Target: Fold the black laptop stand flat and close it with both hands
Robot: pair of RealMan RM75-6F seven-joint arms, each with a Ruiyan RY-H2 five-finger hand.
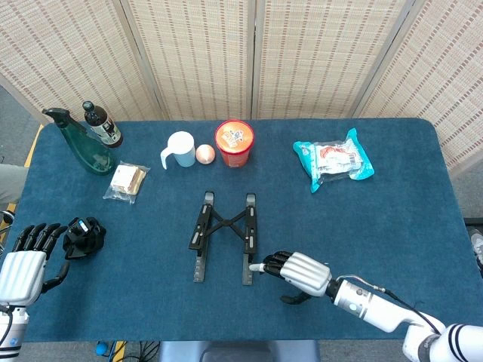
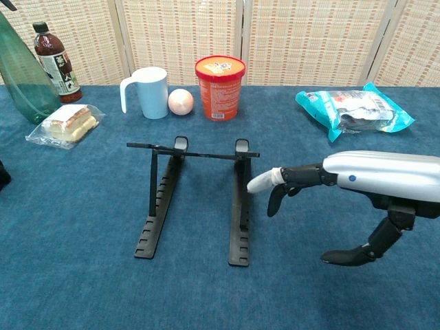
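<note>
The black laptop stand stands unfolded at the middle of the blue surface, its two rails apart and raised at the near end. The right hand sits at the stand's 4 o'clock, fingers apart and extended, holding nothing, a fingertip just beside the right rail. The left hand lies at the surface's 8 o'clock edge, fingers spread and empty.
</note>
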